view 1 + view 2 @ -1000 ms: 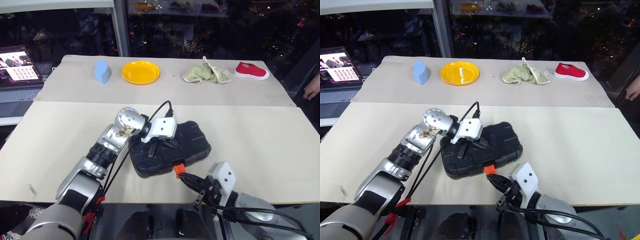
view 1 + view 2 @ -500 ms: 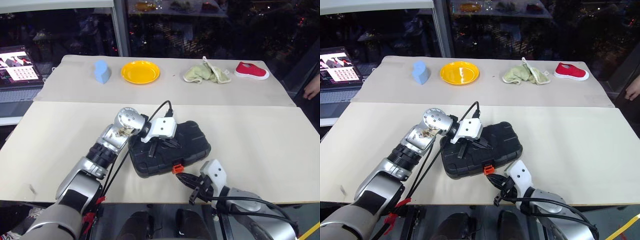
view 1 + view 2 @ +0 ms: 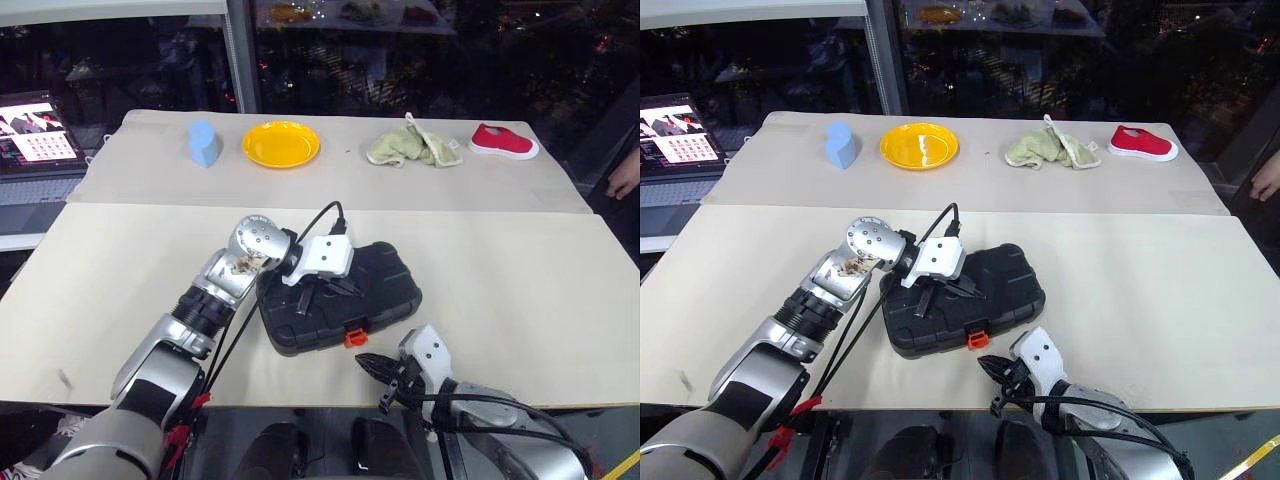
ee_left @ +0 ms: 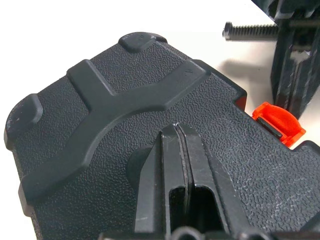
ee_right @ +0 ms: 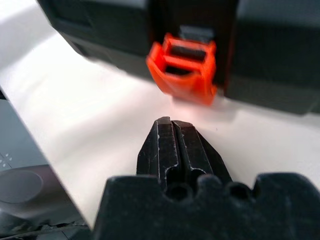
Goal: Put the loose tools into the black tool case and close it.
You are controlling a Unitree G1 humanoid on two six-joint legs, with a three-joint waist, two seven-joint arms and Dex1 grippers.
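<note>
- On the near half of the table, close to its front edge, lies the black tool case, lid down and shut, set at a slant to that edge.
- Its small orange latch sits on the case's front side, facing the table's near edge; in the right wrist view the latch looks swung outward from the case wall.
- Resting on top of the case lid is the left hand, its two black fingers pressed together with nothing between them, tips on the textured lid.
- Just in front of the latch, off the case and low over the table surface, is the right hand, fingers likewise pressed together and empty, pointing toward the latch without touching it.
- Farther from the case, on the far table section, stand a blue object, a yellow plate, a crumpled greenish cloth and a red shoe.
- Beyond the case's left side, off the table, an open laptop shows a lit screen.
</note>
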